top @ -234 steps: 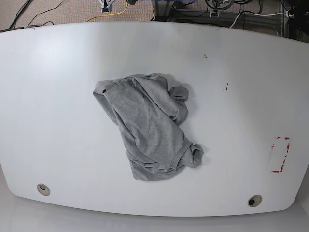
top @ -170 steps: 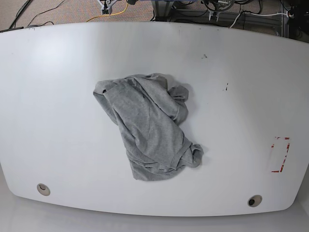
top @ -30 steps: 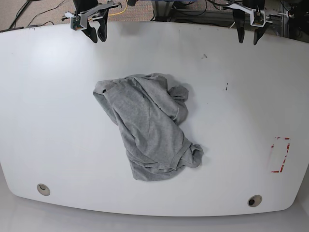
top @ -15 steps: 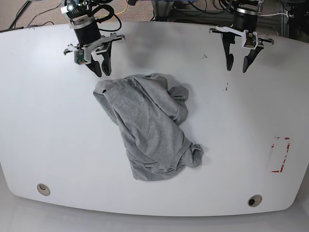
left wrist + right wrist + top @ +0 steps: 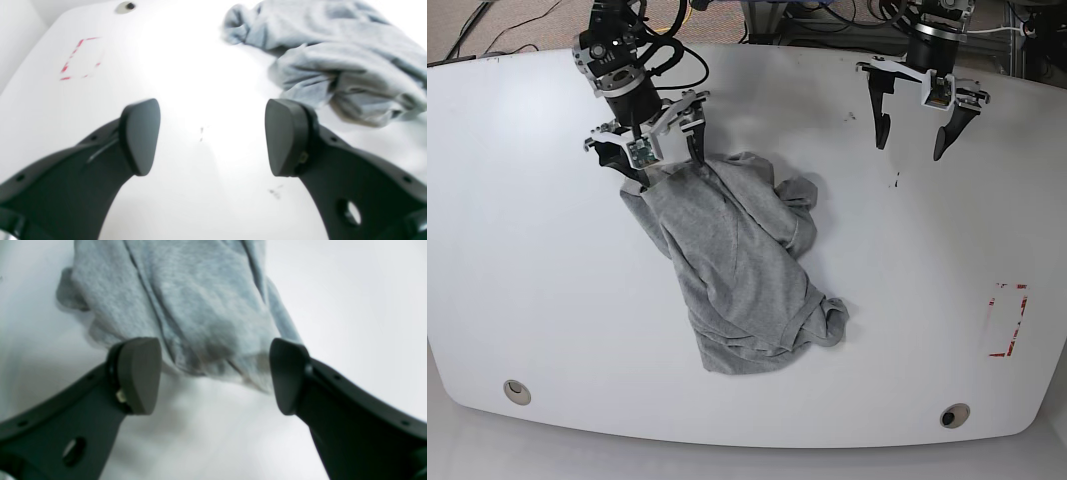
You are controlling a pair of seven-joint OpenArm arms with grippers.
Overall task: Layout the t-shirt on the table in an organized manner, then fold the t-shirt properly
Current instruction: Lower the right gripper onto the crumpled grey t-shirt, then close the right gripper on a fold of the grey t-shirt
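Note:
The heather-grey t-shirt (image 5: 737, 270) lies crumpled in a heap in the middle of the white table (image 5: 527, 280). My right gripper (image 5: 665, 168) hangs open over the heap's far-left edge, one finger on each side of the bunched cloth. In the right wrist view the t-shirt (image 5: 186, 300) fills the space just beyond the gripper (image 5: 213, 373), whose jaws hold nothing. My left gripper (image 5: 909, 148) stands open over bare table to the far right of the heap. In the left wrist view the gripper (image 5: 213, 136) is empty and the t-shirt (image 5: 333, 56) lies ahead to the right.
A red tape rectangle (image 5: 1007, 320) marks the table's right side, also visible as a red tape rectangle (image 5: 81, 58) in the left wrist view. Two round grommet holes (image 5: 517, 391) (image 5: 954, 414) sit near the front edge. Cables and frame parts lie beyond the far edge.
Both arms came in from the far edge. The right gripper moved over the t-shirt's far-left edge and both grippers' jaws spread wider. The t-shirt has not moved.

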